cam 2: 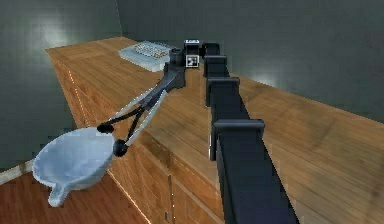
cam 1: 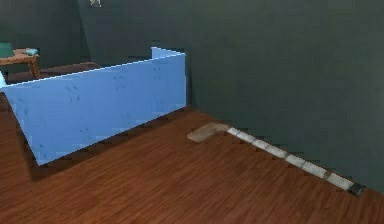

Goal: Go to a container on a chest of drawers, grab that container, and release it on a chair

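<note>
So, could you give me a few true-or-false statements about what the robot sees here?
1. The pincer holds a pale bowl-like container, which hangs clear of the chest of drawers. True.
2. The floor is grey carpet. False: it is reddish-brown wood.
3. A flat grey thing lies on the chest of drawers' top. True.
4. The big box-like thing in the forward view is red. False: it is light blue.
</note>
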Motion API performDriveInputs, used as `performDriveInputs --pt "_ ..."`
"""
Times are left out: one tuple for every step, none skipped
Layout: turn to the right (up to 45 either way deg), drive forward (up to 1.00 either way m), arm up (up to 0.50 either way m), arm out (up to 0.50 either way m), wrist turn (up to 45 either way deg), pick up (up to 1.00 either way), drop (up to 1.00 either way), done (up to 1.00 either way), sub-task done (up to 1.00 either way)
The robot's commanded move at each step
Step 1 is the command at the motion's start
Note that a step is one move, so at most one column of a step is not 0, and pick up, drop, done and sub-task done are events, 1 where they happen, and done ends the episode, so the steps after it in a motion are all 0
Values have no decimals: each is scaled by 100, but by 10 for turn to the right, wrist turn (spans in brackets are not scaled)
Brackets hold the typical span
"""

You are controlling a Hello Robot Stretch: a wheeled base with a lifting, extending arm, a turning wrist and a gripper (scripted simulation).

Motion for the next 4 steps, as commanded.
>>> performDriveInputs --pt "0 0 0 -40 0 0 0 0 0" --pt "-450 0 0 0 0 0 0 0 0" --pt "-30 0 0 0 0 0 0 0 0" --pt "0 25 0 0 0 0 0 0 0"
